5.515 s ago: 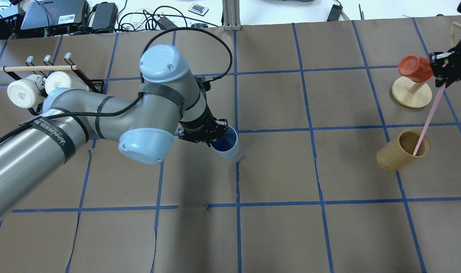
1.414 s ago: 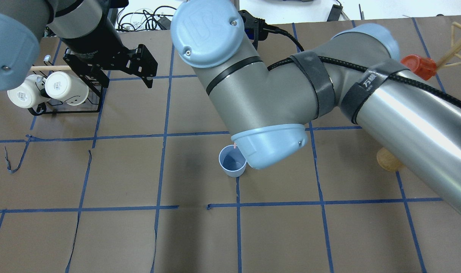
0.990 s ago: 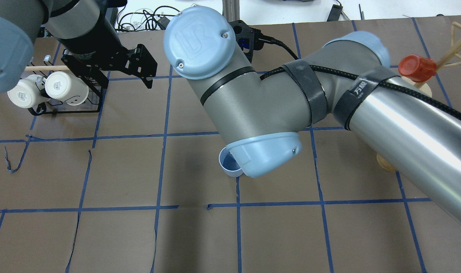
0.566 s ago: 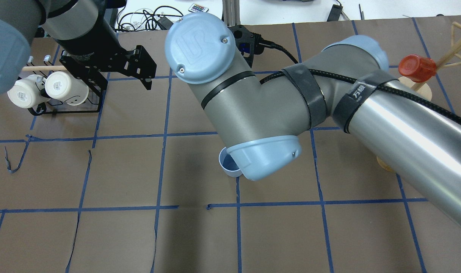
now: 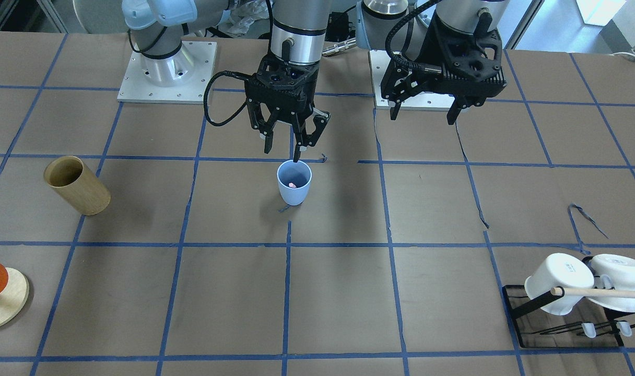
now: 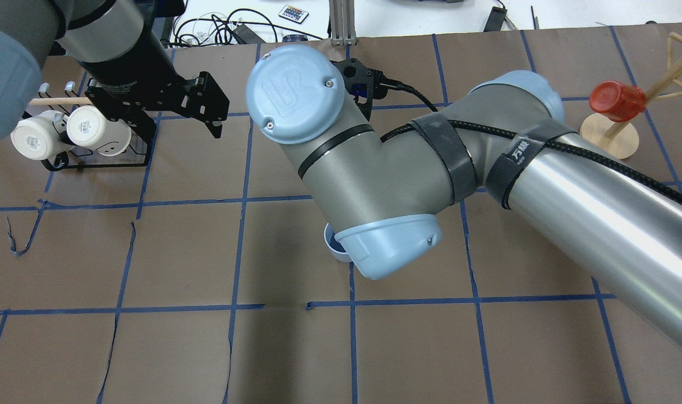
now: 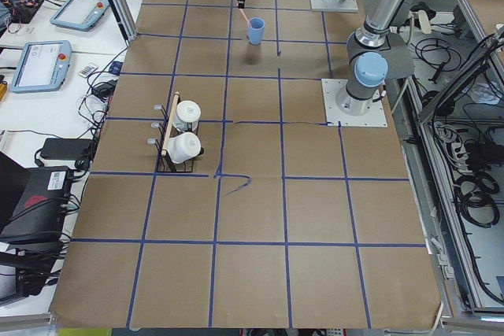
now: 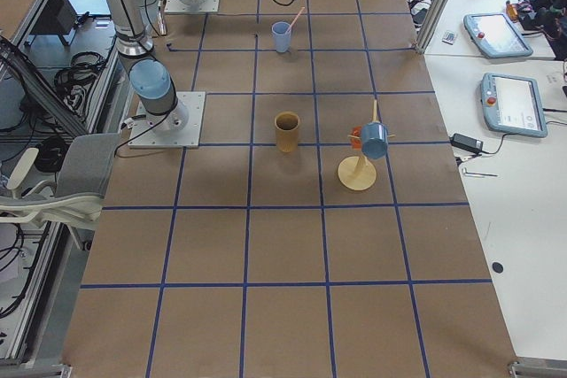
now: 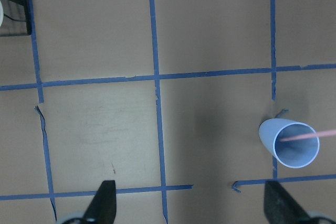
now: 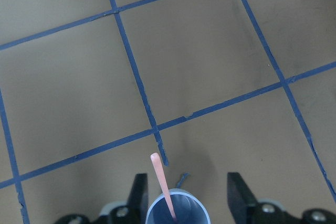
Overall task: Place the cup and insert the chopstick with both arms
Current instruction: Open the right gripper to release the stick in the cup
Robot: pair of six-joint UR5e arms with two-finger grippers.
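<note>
At the middle of the bench, the light-blue cup stands upright by a crossing of blue tape lines, a spot I judge is chosen because both arms can reach it. The pink chopstick sits in it, lower end down inside and shaft leaning on the rim, since it is longer than the cup is deep. The right pincer hangs directly above the cup with its jaws spread and nothing between them, a stance that suits lowering a stick straight down; the stick stands free of both fingers. The left pincer hangs wide and empty well off to the side, giving the cup room. In the overhead view the right arm's elbow covers nearly all of the cup, the whole chopstick and the wooden tumbler. The front view shows only a pink spot inside the cup, and the right wrist view cuts the cup off at its bottom edge.
</note>
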